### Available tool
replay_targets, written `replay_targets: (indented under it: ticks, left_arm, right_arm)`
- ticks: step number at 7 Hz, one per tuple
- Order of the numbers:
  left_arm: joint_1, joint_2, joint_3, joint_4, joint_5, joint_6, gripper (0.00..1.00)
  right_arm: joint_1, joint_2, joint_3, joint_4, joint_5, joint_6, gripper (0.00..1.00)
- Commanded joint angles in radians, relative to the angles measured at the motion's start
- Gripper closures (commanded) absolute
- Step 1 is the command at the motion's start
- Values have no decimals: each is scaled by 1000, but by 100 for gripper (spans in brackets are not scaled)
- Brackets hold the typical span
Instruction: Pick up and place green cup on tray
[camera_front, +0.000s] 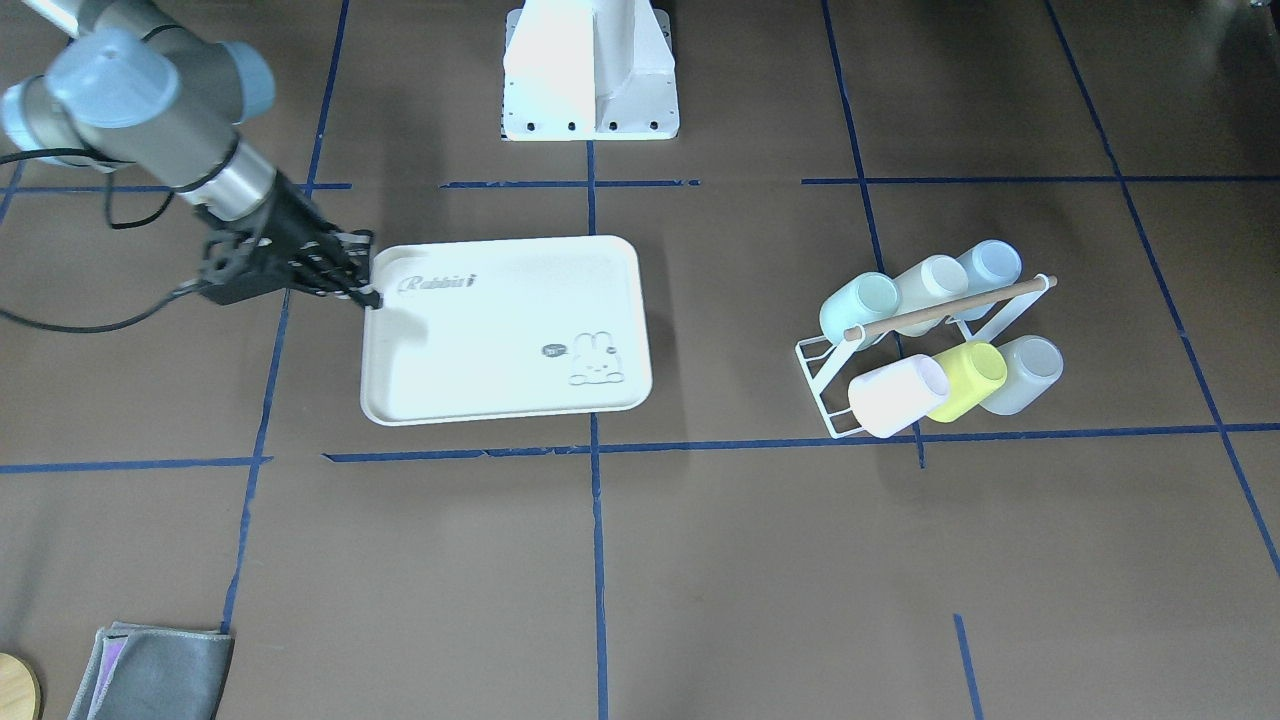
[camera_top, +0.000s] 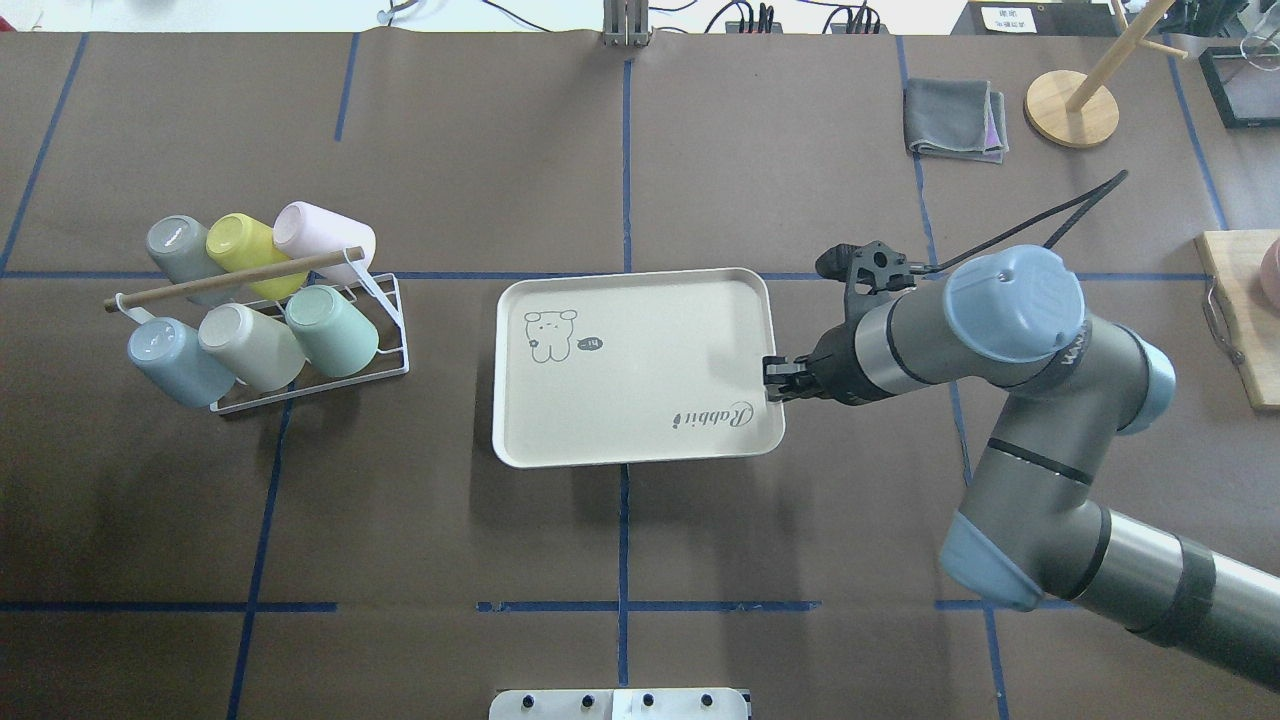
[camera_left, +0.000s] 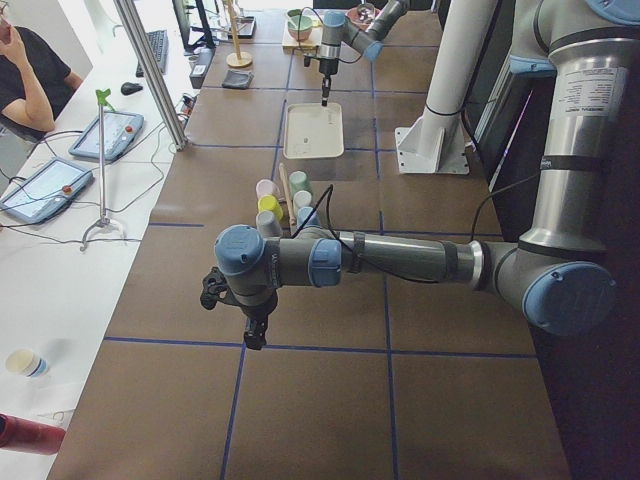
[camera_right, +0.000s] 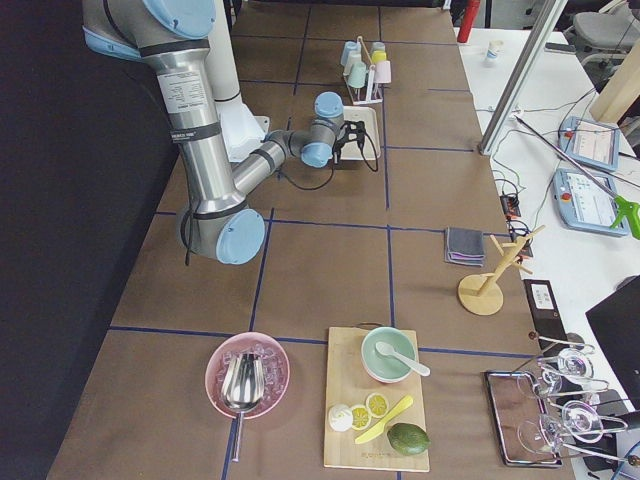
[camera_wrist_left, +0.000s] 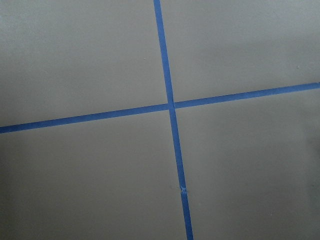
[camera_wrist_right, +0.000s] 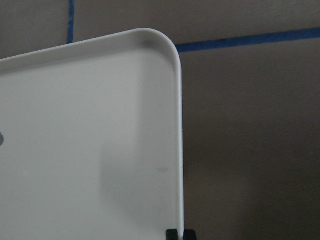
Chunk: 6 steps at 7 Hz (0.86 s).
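My right gripper (camera_top: 775, 378) is closed on the nearest rim of the tray (camera_top: 640, 400). The green cup (camera_top: 335, 332) lies tilted on the rack (camera_top: 200, 285), well apart from that gripper, past the tray's opposite end. I cannot tell how the left gripper (camera_left: 255, 338) stands, but it is on the cup's side.

The brown table surface (camera_wrist_left: 80, 55) fills the whole view, matte and faintly speckled. Two strips of blue tape cross on it. The longer strip (camera_wrist_left: 164, 60) runs from the top edge, just right of centre, down to the bottom edge, slanting slightly to the right as it goes. The second strip (camera_wrist_left: 250, 94) runs from the left edge to the right edge, rising toward the right. They meet at a crossing (camera_wrist_left: 171, 105) a little above the middle. Lower on the longer strip the tape shows a small nick (camera_wrist_left: 183, 189).
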Motion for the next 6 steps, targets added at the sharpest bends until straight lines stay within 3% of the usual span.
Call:
replay_targets:
  ticks: [1, 3, 4, 5, 6]
  left_arm:
    - [0, 0, 0, 0, 0, 0, 0]
    - [0, 0, 1, 0, 0, 0, 0]
    - [0, 0, 0, 0, 0, 0, 0]
    - [0, -1, 0, 0, 0, 0, 0]
    - [2, -6, 0, 0, 2, 2, 0]
  right_arm:
    - [-49, 26, -26, -19, -28, 51, 100]
    - [-70, 35, -35, -21, -54, 94, 99]
    - [-70, 36, -35, -21, -56, 94, 94]
    - [-69, 35, -34, -16, -56, 93, 25]
    - [-58, 35, -23, -19, -58, 94, 0]
